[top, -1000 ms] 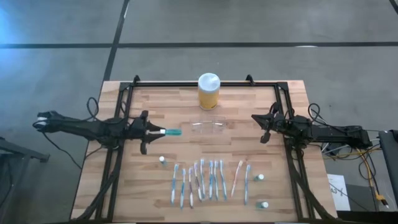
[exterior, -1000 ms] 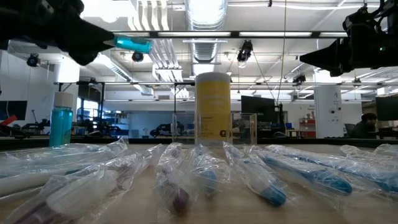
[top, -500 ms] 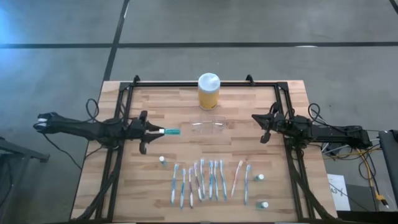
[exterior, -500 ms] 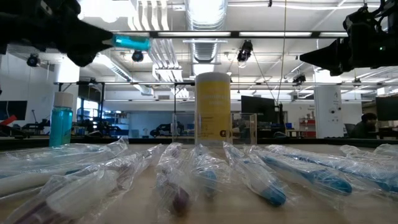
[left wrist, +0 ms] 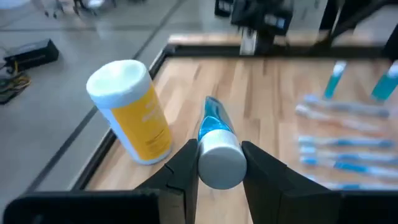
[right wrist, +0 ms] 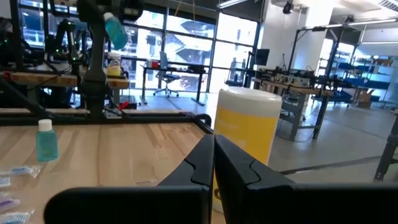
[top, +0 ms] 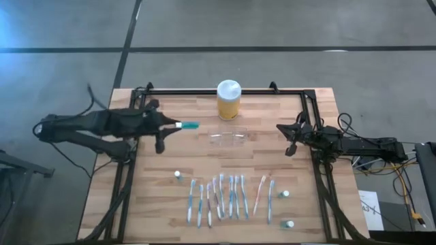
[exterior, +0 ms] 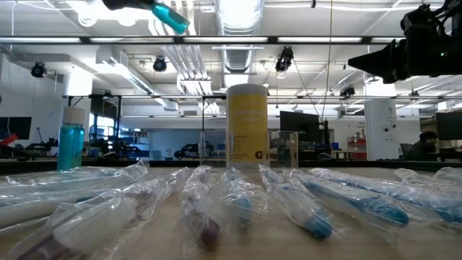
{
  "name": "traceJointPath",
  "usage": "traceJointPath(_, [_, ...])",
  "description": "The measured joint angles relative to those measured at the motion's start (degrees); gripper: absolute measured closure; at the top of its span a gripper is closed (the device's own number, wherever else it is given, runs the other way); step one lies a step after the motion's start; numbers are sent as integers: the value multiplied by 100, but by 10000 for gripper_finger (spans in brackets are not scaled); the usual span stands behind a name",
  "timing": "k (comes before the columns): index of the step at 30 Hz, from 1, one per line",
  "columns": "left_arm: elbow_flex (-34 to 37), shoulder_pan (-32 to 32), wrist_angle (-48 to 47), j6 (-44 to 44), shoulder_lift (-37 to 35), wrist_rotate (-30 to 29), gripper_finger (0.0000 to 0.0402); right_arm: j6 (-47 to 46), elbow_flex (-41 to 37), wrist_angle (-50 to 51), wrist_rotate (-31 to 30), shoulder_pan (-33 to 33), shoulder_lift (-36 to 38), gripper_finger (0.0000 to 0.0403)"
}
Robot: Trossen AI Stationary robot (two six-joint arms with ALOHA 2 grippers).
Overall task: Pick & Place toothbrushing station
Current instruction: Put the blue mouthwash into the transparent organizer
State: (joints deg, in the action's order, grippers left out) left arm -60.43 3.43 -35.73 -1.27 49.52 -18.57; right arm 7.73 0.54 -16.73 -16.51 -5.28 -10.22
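Observation:
The toothbrushing station (top: pixel 228 136) is a low clear plastic holder standing on the wooden table just in front of the yellow jar; in the low view the holder (exterior: pixel 283 149) shows as a faint clear box sticking out on both sides of the jar's base. My left gripper (top: pixel 170 126) hovers left of it, high above the table, shut on a teal tube with a white cap (top: pixel 187 125) (left wrist: pixel 217 152) (exterior: pixel 171 16). The tube points toward the holder. My right gripper (top: pixel 281 131) (right wrist: pixel 212 163) waits shut and empty at the table's right side.
A yellow jar with a white lid (top: pixel 228 99) (left wrist: pixel 132 112) (right wrist: pixel 246 132) stands at the back middle. Several wrapped toothbrushes (top: pixel 228 197) lie in a row near the front. Small teal bottles (top: pixel 178 175) (top: pixel 285 194) (top: pixel 289 223) stand beside them. A black frame (top: pixel 211 91) borders the table.
My left arm has lifted and swung toward the back of the table, carrying the teal tube higher and tilting it. The right arm has not moved.

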Motion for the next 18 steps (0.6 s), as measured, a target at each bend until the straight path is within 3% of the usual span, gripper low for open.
traceJointPath(3, [-1015, -66, -835, 262, 852, 46, 304, -2, 0, 1, 0, 0, 2, 394])
traceJointPath(12, [-3781, -558, -2420, 1336, 3204, 1043, 304, 0, 0, 3, 0, 0, 2, 394])
traceJointPath(18, [-4890, -956, -3162, 2377, 4441, 1414, 304, 0, 0, 21, 0, 0, 0, 394])
